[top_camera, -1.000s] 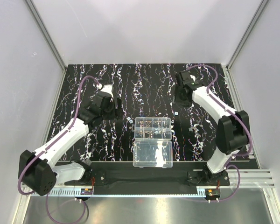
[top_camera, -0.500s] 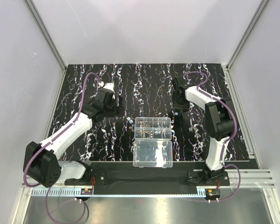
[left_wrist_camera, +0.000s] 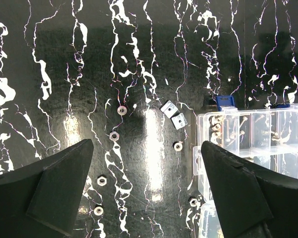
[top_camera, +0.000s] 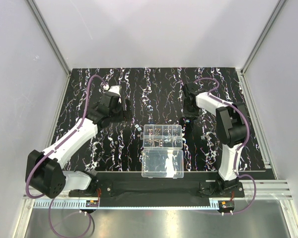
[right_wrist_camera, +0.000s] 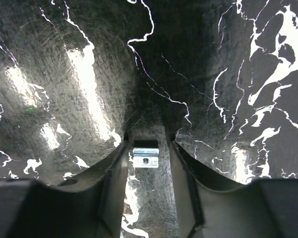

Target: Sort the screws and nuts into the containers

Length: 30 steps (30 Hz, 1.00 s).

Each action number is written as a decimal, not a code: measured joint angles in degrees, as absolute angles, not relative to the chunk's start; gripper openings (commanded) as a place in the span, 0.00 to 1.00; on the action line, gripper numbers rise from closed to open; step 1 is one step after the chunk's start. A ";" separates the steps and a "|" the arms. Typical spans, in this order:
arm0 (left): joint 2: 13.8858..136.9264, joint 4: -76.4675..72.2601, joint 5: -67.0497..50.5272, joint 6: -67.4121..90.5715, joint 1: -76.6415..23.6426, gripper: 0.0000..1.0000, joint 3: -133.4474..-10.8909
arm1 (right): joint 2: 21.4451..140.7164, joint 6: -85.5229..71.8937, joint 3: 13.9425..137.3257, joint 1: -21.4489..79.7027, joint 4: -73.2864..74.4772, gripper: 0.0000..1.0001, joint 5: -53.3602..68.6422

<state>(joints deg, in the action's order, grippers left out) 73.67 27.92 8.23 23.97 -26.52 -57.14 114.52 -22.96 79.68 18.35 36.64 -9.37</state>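
Note:
In the left wrist view several small silvery nuts lie loose on the black marbled mat, among them a hex nut (left_wrist_camera: 121,110) and two square nuts (left_wrist_camera: 173,114). My left gripper (left_wrist_camera: 146,191) hangs above them, open wide, with nothing between its fingers. The clear organizer box (left_wrist_camera: 253,130), whose containers hold screws, stands just beyond the right finger (left_wrist_camera: 248,191). My right gripper (right_wrist_camera: 148,141) is low on the mat right of the box (top_camera: 163,136). A square nut (right_wrist_camera: 146,157) lies between its narrowly parted jaws, with a thin gap on each side.
The box's plain lid half (top_camera: 163,163) lies open toward the arm bases. A small bit (top_camera: 202,138) sits on the mat right of the box. White walls and aluminium rails (top_camera: 49,44) surround the mat.
My right gripper dropped toward the mat near the box's far right corner and its jaws narrowed around the square nut. The left gripper shifted slightly and opened wider.

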 measured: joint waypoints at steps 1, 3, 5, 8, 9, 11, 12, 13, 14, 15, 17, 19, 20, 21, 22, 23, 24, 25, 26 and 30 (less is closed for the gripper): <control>73.67 27.92 8.23 23.97 -26.48 0.98 -57.19 | 114.52 -23.16 79.64 18.35 36.56 0.41 -9.26; 73.67 27.92 8.23 23.97 -26.44 0.98 -57.19 | 114.50 -23.40 79.48 18.35 36.25 0.37 -8.93; 73.67 27.92 8.21 23.97 -26.37 0.98 -57.19 | 114.50 -23.73 79.37 18.35 36.16 0.27 -8.86; 73.67 27.92 8.23 23.97 -26.30 0.99 -57.19 | 113.93 -24.10 78.52 18.35 35.53 0.16 -8.91; 73.67 27.92 8.23 23.97 -26.28 0.99 -57.19 | 113.73 -24.21 78.30 18.35 35.35 0.15 -8.91; 73.67 27.92 8.21 23.99 -26.26 0.99 -57.19 | 113.43 -24.47 77.93 18.31 35.29 0.09 -8.88; 73.67 27.92 8.23 24.01 -26.26 0.99 -57.19 | 113.32 -24.49 77.89 18.31 35.35 0.04 -8.88; 73.67 27.92 8.21 23.99 -26.24 0.99 -57.19 | 113.23 -24.47 77.87 18.31 35.57 0.02 -8.88; 73.67 27.92 8.23 24.01 -26.22 0.99 -57.19 | 113.14 -24.47 77.87 18.31 35.97 0.02 -8.88; 73.67 27.92 8.25 24.01 -26.17 0.99 -57.19 | 112.88 -24.47 77.84 18.31 36.73 0.01 -8.86; 73.65 27.92 8.27 24.03 -26.13 0.99 -57.19 | 112.01 -24.47 77.84 18.31 38.28 0.01 -8.84; 73.60 27.94 8.29 24.08 -26.06 0.99 -57.19 | 109.84 -24.47 77.84 18.33 40.16 0.01 -8.56; 73.54 27.94 8.36 24.25 -26.02 0.99 -57.19 | 108.31 -24.47 77.87 18.46 40.93 0.02 -8.25; 73.45 27.94 8.40 24.32 -25.96 0.99 -57.19 | 106.56 -24.47 77.91 18.70 41.60 0.02 -8.25; 73.32 27.97 8.43 24.53 -25.85 0.99 -57.19 | 104.81 -24.49 77.91 19.09 42.26 0.03 -8.03; 73.21 28.01 8.47 24.69 -25.80 0.99 -57.19 | 102.72 -24.53 77.97 19.92 42.96 0.03 -7.97; 73.06 28.08 8.47 24.91 -25.78 0.99 -57.19 | 100.68 -24.75 77.97 21.02 43.44 0.04 -8.03; 72.84 28.18 8.45 25.12 -25.74 0.99 -57.19 | 98.83 -25.02 78.02 22.50 43.88 0.04 -7.92; 72.58 28.36 8.43 25.32 -25.67 0.99 -57.19 | 97.47 -25.28 78.06 23.94 44.14 0.04 -7.90; 71.07 28.64 8.16 25.91 -25.58 0.99 -57.17 | 93.78 -27.16 77.60 32.18 44.95 0.05 -7.22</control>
